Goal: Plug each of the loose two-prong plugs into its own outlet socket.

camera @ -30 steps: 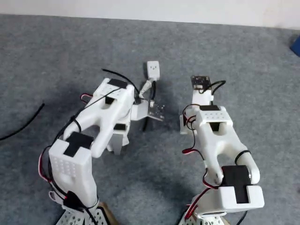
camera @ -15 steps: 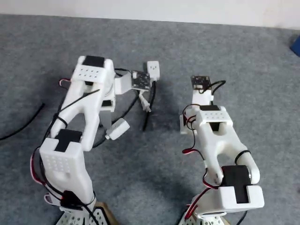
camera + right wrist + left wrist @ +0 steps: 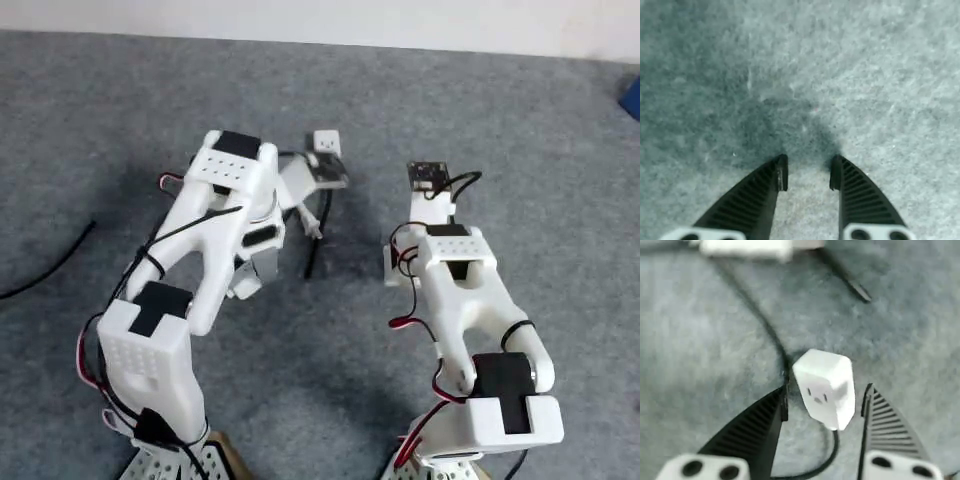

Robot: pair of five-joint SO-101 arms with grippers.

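A small white outlet socket (image 3: 825, 387) with two slots lies on the grey carpet, a black cable (image 3: 760, 325) running from it. My left gripper (image 3: 825, 400) is open, one finger on either side of the socket and neither touching it. From above, the same socket (image 3: 326, 143) pokes out from under the left gripper. A thin white plug piece (image 3: 306, 216) and a black cord (image 3: 318, 235) lie between the two arms. Another white block (image 3: 245, 280) lies just beyond the left arm. My right gripper (image 3: 808, 172) is open over bare carpet.
Grey carpet (image 3: 520, 130) covers the whole work area. A loose black wire (image 3: 50, 265) lies at the left edge. A blue object's corner (image 3: 632, 95) shows at the right edge. The right arm (image 3: 455, 280) stands to the right of the cords.
The left arm swung left and then back to the near socket, ending with its fingers around it. The right arm has not moved.
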